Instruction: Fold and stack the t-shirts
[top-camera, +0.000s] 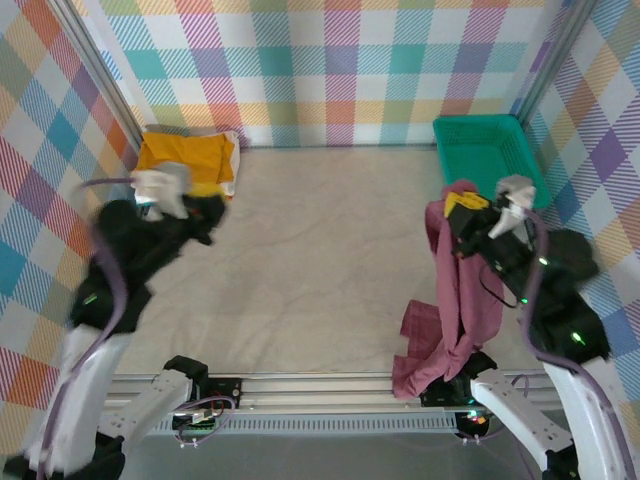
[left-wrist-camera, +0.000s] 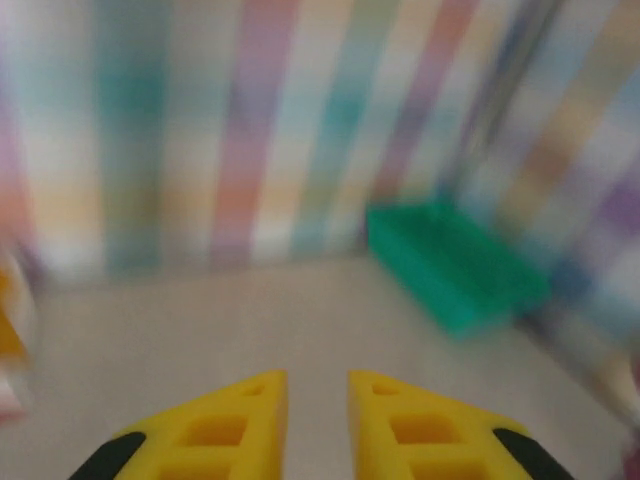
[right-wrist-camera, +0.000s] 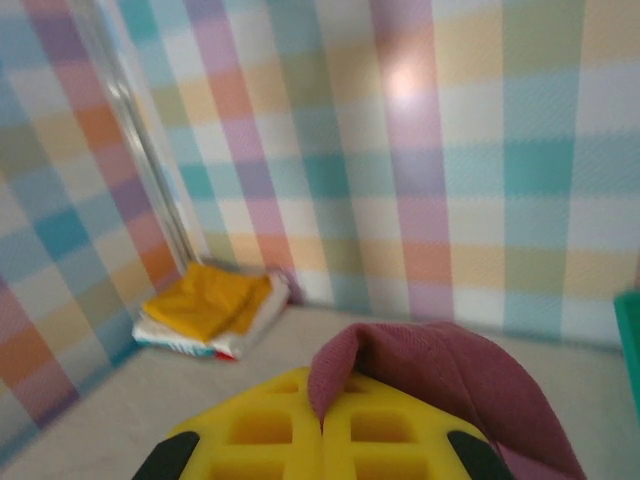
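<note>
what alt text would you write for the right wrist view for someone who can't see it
The right arm's yellow fingers are shut on a maroon t-shirt that drapes over them to the right. Beyond, in the corner of a pastel plaid wall, a folded mustard-yellow t-shirt lies on a folded white t-shirt on the beige table.

The maroon shirt (top-camera: 458, 300) just in front of the basket (top-camera: 485, 150) is soft, limp, matt cloth, while the basket is teal plastic mesh with a slight gloss. Far to the basket's left, the yellow shirt (top-camera: 185, 157) and the white shirt (right-wrist-camera: 250, 322) under it are matt cloth too, on a table (top-camera: 320, 260) with a dull, beige, fabric-like surface. The left fingers (left-wrist-camera: 235, 425) are smooth yellow plastic, and the rail (top-camera: 330, 385) well in front of the basket is bare silvery metal.
</note>
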